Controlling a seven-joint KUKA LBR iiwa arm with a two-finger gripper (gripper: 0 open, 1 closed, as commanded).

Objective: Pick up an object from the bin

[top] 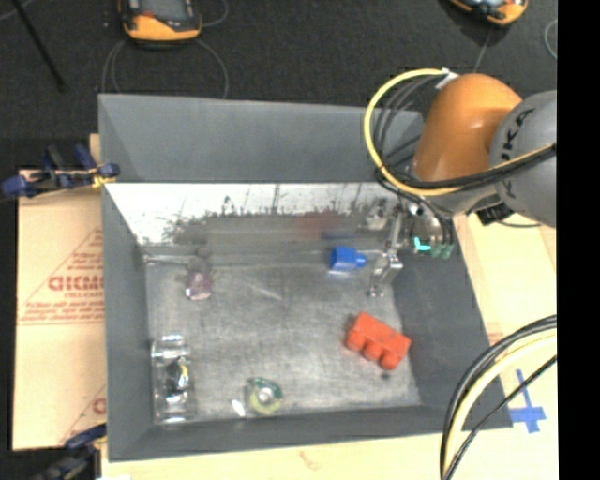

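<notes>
Camera view: the bin (pixel 281 150) is grey metal with sloping walls and a scuffed floor, and five loose things lie on it, well apart. A blue block (pixel 347 259) sits toward the far right of the floor, close under the far wall. A red block (pixel 377 339) lies nearer, right of centre, tilted. A clear box (pixel 172 377) stands in the near left corner with something dark inside. A small round greenish thing (pixel 264 396) lies by the near wall. A pale pinkish thing (pixel 199 281) lies at the far left.

The gripper (pixel 384 267) is down at the far right of the floor, just right of the blue block; whether they touch, and whether the gripper is wide or narrow, I cannot tell. Nothing shows as held. Above it is the arm's orange cover (pixel 464 122), ringed by cables.

Round the bin are light brown cardboard and a dark floor (pixel 281 47); an orange and black device (pixel 161 19) lies at the top left.
</notes>
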